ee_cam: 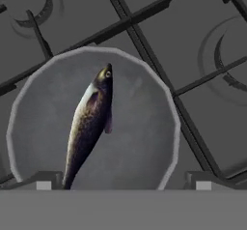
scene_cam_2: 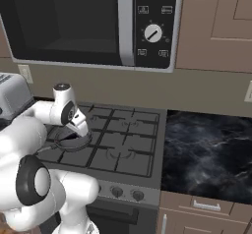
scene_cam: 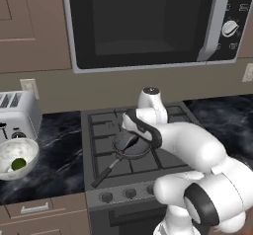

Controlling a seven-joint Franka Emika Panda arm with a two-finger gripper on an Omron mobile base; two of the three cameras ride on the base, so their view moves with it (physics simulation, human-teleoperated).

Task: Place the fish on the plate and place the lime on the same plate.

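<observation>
Viewing from left base: lime (scene_cam: 19, 164) inside speckled bowl (scene_cam: 28, 150) on surface beside toaster (scene_cam: 17, 113); frying pan (scene_cam: 129, 146) on stove (scene_cam: 101, 140) beneath arm. Right base: pincer (scene_cam_2: 76, 135) over pan. Hand view: fish (ee_cam: 89, 122) lying in pan, between spread, released fingertips (ee_cam: 44, 181).

arm (scene_cam: 197, 150): glossy white rounded shells | joints: dark bands | wrist: grey cap

Open space above fish (ee_cam: 89, 125), pan rim (ee_cam: 170, 127) encircling it
</observation>
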